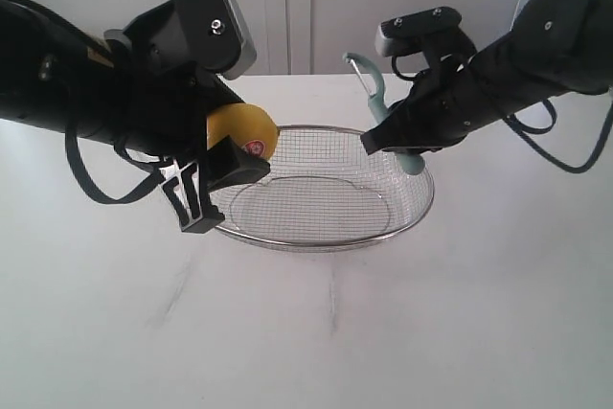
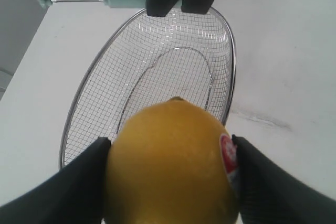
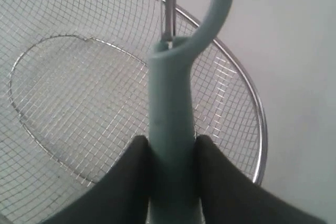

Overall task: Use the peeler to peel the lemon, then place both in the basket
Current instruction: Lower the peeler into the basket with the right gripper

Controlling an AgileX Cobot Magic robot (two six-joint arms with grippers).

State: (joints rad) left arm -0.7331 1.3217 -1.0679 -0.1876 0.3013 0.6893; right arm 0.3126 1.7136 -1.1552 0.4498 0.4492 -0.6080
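The yellow lemon (image 1: 241,130) with its red-and-white sticker hangs above the left rim of the wire-mesh basket (image 1: 326,237), and my left gripper (image 1: 230,155) is shut on it. In the left wrist view the lemon (image 2: 170,163) fills the space between both fingers, over the basket (image 2: 152,72). My right gripper (image 1: 388,141) is shut on the pale teal handle of the peeler (image 1: 380,93), held upright above the basket's right side, blade head up. The right wrist view shows the peeler (image 3: 173,124) clamped between the fingers, above the basket (image 3: 73,93).
The basket lies in the middle of a white table (image 1: 306,332). A white wall (image 1: 306,7) rises behind the table's far edge. Both black arms hang over the basket's two ends.
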